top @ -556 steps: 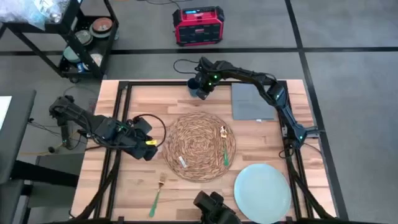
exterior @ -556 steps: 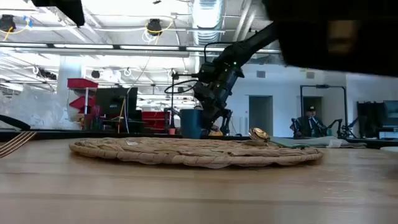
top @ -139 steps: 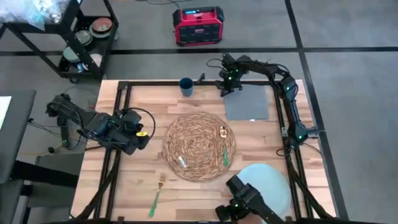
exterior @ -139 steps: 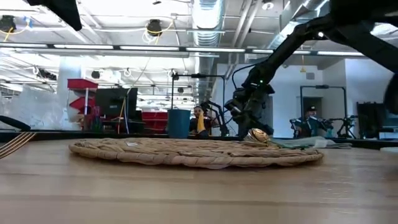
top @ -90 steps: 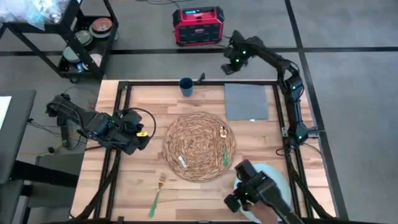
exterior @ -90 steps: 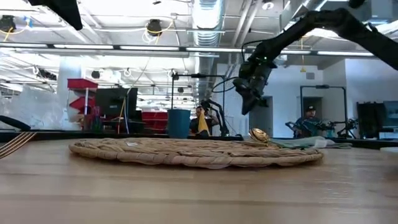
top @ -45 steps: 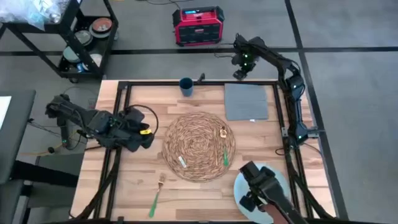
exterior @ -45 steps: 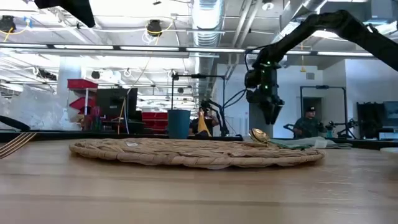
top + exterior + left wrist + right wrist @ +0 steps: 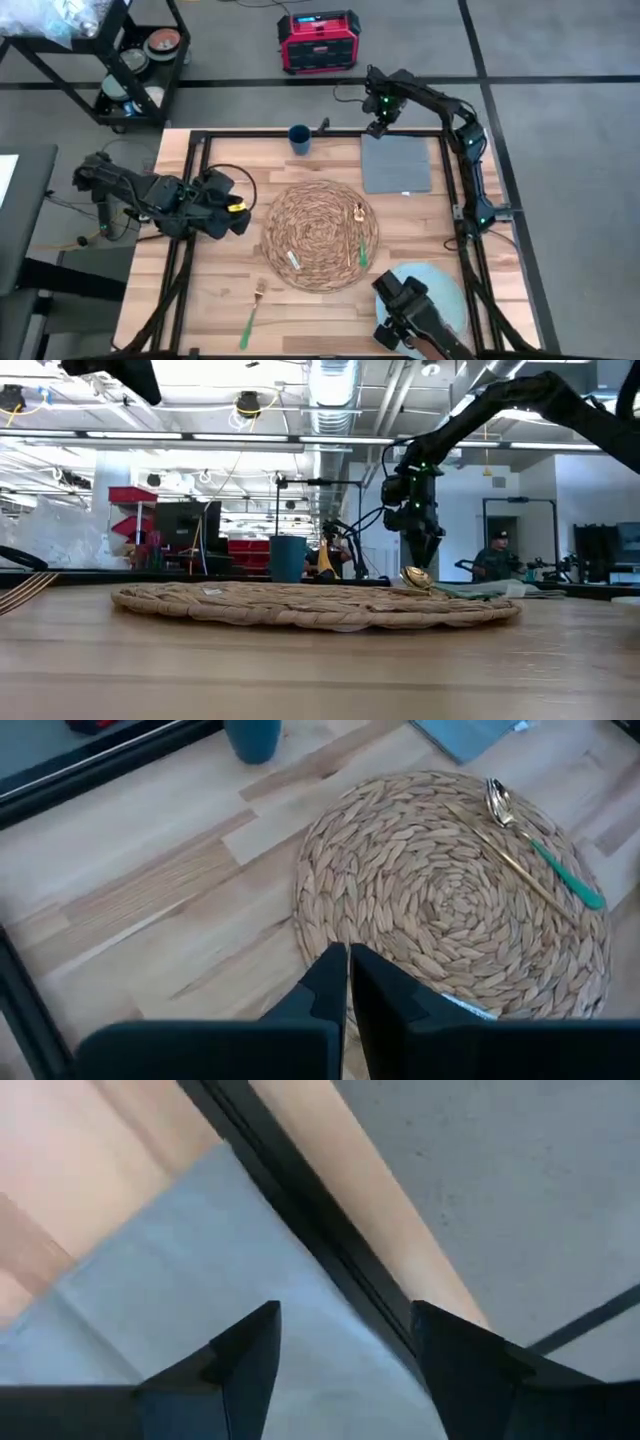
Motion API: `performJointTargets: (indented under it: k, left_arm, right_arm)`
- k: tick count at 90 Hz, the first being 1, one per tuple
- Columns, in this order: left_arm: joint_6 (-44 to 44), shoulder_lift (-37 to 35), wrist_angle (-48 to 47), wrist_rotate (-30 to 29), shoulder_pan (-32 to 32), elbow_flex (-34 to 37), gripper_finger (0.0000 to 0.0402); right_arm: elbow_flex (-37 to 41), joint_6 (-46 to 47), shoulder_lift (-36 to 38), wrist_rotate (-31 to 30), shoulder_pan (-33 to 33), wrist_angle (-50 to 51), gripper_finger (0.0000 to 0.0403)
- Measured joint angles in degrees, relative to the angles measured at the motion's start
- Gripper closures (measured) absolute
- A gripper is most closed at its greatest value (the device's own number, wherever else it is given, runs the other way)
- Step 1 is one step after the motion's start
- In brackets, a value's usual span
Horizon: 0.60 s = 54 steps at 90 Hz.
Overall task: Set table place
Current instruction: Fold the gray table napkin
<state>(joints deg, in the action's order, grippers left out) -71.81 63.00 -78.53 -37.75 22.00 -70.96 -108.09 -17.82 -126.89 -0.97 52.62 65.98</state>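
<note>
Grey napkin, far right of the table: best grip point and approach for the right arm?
Pinch the far edge of the grey napkin, coming from above. It lies flat on the table, so only an edge or corner gives the fingers purchase. The right end effector is open and hovers at that far edge, with the black frame rail alongside, so probably start slightly inboard of the rail.

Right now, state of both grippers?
Left gripper: shut, empty, at the placemat's edge.
Right gripper: open, empty, above the napkin's far edge.
</note>
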Motion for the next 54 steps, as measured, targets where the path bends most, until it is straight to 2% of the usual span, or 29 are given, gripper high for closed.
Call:
performJointTargets:
  k: [27,54]
  left_arm:
    - [0.0,0.0,0.0,-0.08,0.02,0.0,0.0401]
    - [0.98,0.0,-0.03,-0.14,0.02,0.0,0.0401]
  right_arm:
    - [-0.38,1.46,-2.43,1.25,-2.53,-0.16,0.0196]
    - [-0.46,2.95,-3.76,-1.79,-2.1,1.38,0.0208]
